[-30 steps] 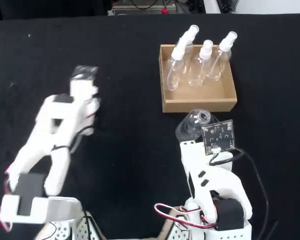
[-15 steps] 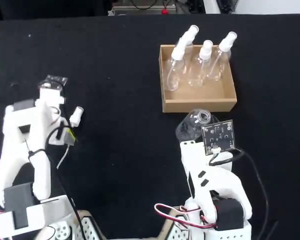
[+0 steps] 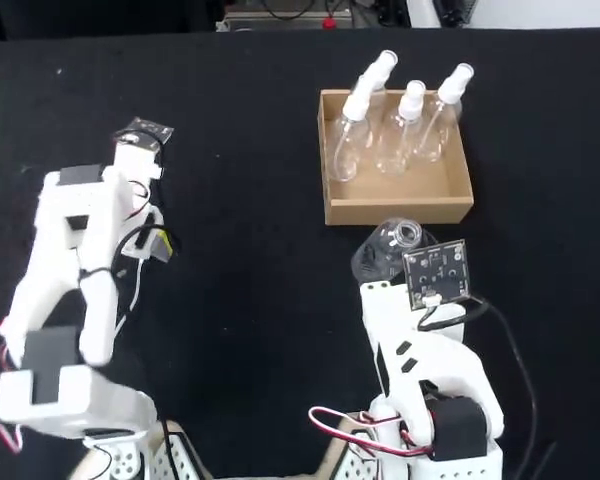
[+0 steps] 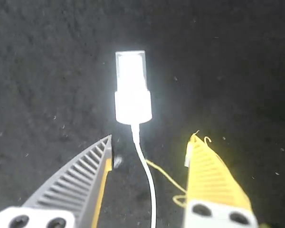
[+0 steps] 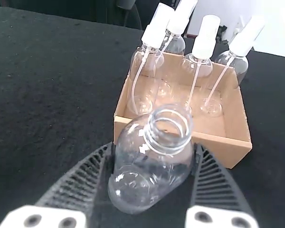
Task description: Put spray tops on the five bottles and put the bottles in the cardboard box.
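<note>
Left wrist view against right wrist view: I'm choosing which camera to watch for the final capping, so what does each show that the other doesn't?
Left wrist view, not the right: a loose spray top lying on the table, its thin tube running back between the open fingers of the left gripper.
Right wrist view, not the left: the uncapped bottle clamped in the right gripper, and beyond it the cardboard box holding four capped bottles.
Both: the black table cover.
</note>
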